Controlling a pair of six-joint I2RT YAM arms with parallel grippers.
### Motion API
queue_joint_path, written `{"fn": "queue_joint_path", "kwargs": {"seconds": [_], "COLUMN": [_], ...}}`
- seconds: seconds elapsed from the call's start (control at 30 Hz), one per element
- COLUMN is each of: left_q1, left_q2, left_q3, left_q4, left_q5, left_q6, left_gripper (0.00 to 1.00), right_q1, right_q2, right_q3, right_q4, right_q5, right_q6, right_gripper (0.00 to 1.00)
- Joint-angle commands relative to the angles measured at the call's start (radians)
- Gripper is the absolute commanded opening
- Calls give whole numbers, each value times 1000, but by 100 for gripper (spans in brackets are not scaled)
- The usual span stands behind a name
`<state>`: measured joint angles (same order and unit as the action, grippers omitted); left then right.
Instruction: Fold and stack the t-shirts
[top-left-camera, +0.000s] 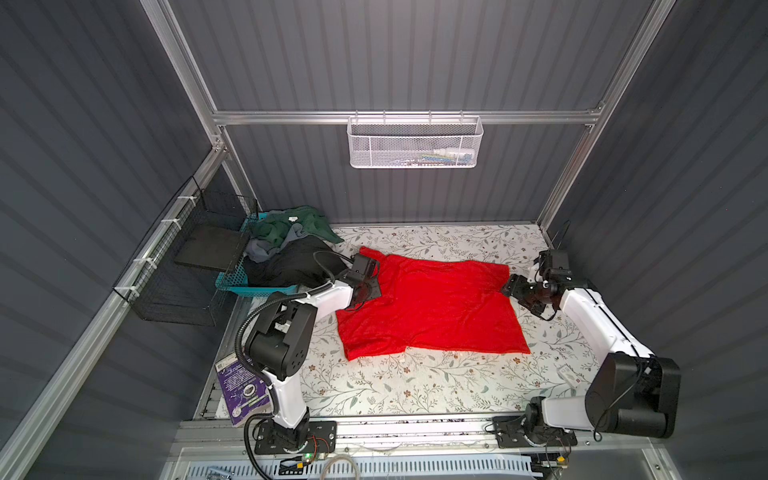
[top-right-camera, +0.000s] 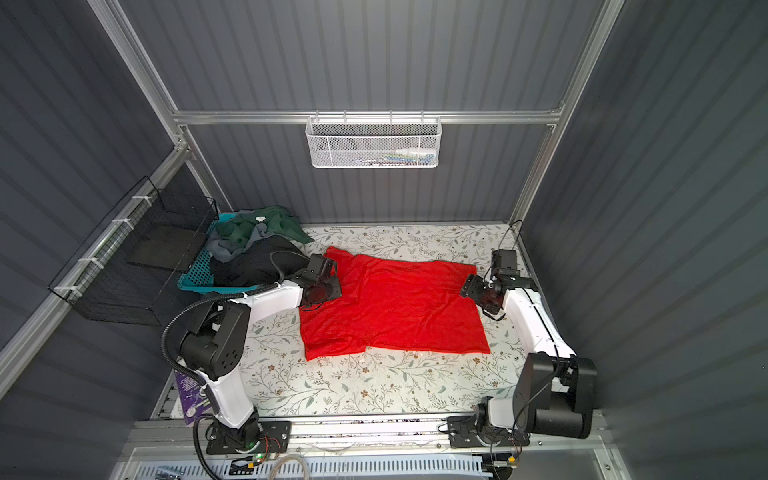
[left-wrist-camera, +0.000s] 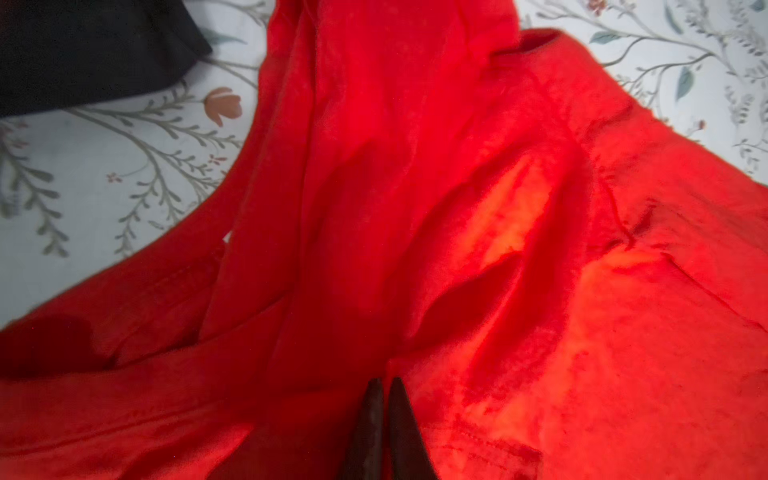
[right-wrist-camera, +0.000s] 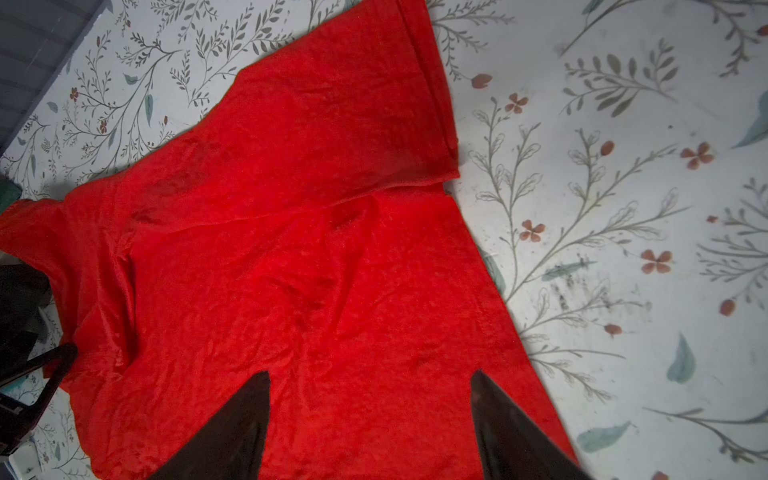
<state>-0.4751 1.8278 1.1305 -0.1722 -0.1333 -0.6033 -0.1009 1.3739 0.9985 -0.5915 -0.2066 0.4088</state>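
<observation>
At the far left of both top views a black wire-mesh rack (top-left-camera: 174, 274) hangs on the side wall. Just right of it stands a teal perforated plastic basket (top-left-camera: 230, 279) heaped with a crumpled dark green cloth t-shirt (top-left-camera: 291, 226), a grey cloth garment (top-left-camera: 264, 249) and a black cloth t-shirt (top-left-camera: 293, 262). A purple printed book (top-left-camera: 245, 388) lies at the lower left by the left arm's base. Left of centre, the left end effector (top-left-camera: 371, 291) is down on the left edge of a bright red short-sleeved cloth t-shirt (top-left-camera: 428, 309). In the left wrist view its dark fingertips (left-wrist-camera: 374, 399) stand closed, all but touching, at the lower middle of the frame, and creases of red cloth run in to them, so it holds a pinch of that shirt. The red t-shirt lies spread and lightly wrinkled across the middle of the white floral-patterned bench (top-left-camera: 415, 388), beside the basket. Above centre a white mesh basket (top-left-camera: 415, 143) hangs on the rear rail. At the right, the right end effector (top-left-camera: 510, 286) is at the shirt's right edge. In the right wrist view its two fingers (right-wrist-camera: 237, 428) stand wide apart over the red cloth, gripping nothing.
</observation>
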Motion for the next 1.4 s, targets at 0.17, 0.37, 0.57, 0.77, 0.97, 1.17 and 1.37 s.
{"fn": "queue_joint_path", "kwargs": {"seconds": [0.17, 0.37, 0.57, 0.77, 0.97, 1.17, 1.37], "left_q1": [-12, -23, -23, -23, -22, 43, 139], "left_q2": [-33, -87, -97, -65, -149, -298, -385], "left_q3": [-57, -93, -91, -74, -99, -130, -154], "left_q4": [-18, -13, -26, -37, -61, -114, -200], "left_q5": [-35, -55, -49, -7, -36, -93, -32], "left_q6": [1, -15, -5, -4, 11, 28, 56], "left_gripper": [0, 0, 17, 40, 92, 100, 100], "right_q1": [4, 4, 5, 4, 1, 1, 27], "right_q2": [11, 16, 26, 18, -37, -141, -230], "right_q3": [12, 9, 11, 6, -6, -58, -179], "right_q4": [-55, -55, -57, -69, -116, -151, -152], "right_q5": [92, 96, 115, 133, 152, 126, 29], "right_q6": [-27, -24, -25, -31, -30, -2, 101], "right_gripper": [76, 76, 77, 78, 87, 99, 99]}}
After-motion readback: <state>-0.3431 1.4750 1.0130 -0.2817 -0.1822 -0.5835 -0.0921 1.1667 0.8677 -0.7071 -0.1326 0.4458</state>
